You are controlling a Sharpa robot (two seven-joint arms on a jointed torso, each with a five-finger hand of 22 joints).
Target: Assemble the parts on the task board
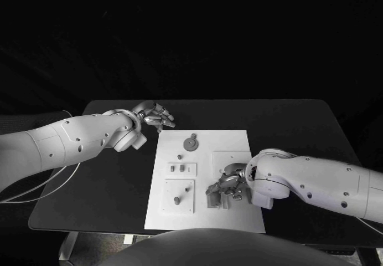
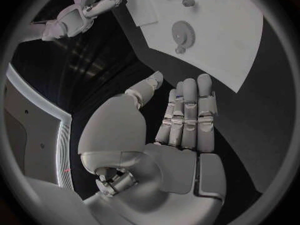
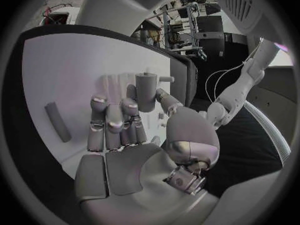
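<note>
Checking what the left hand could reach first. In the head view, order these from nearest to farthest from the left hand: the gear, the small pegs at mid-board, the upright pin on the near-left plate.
1. Gear, far end of the task board, right of the left hand.
2. Small pegs, mid-board, left side.
3. Upright pin, nearest the robot.

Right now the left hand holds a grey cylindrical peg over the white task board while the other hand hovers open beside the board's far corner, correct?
Not quite: the right hand holds the grey cylindrical peg, as the right wrist view shows. The left hand is the open one beside the far corner of the white task board.
</note>
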